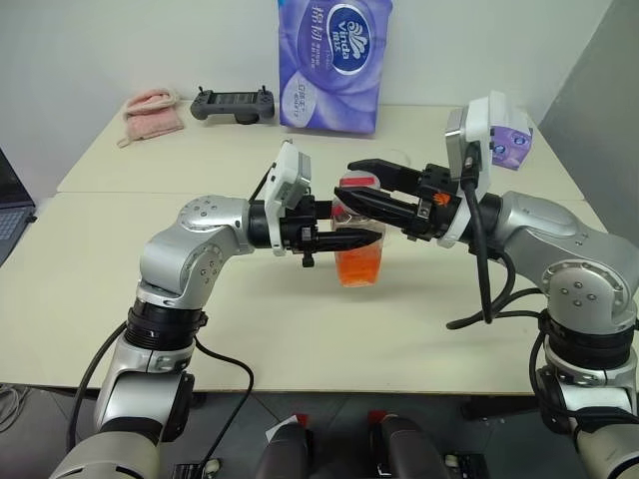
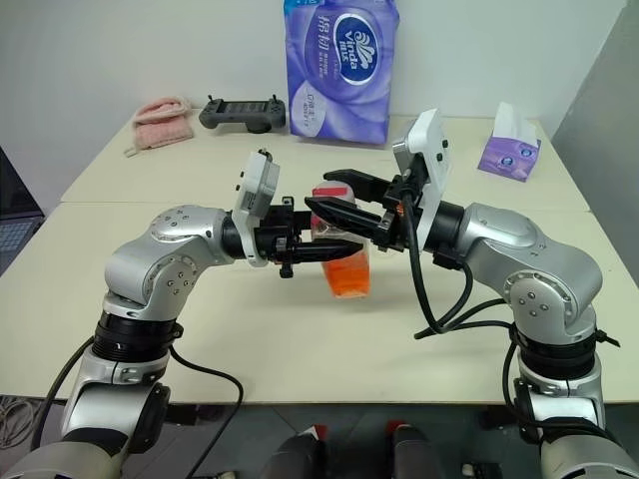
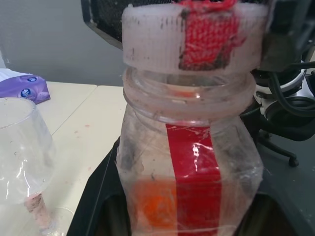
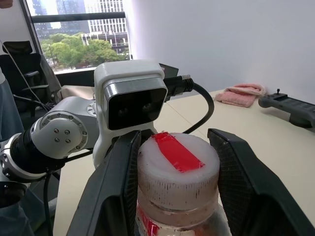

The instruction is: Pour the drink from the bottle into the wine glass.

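Note:
My left gripper (image 1: 351,240) is shut on the body of the clear bottle (image 1: 361,249) and holds it upright above the table (image 1: 150,299). The orange-red drink (image 1: 359,267) fills the bottle's lower part. My right gripper (image 1: 349,182) reaches in from the right. Its fingers (image 4: 118,187) press both sides of the white cap (image 4: 177,172), which has a red mark. The wine glass (image 3: 24,147) stands on the table just beyond the bottle, and its bowl looks empty.
A purple tissue pack (image 1: 334,60), a black controller (image 1: 233,104) and a pink cloth (image 1: 152,112) lie along the table's far edge. A small tissue box (image 2: 514,150) sits at the far right. A laptop's corner (image 1: 10,200) shows at the left.

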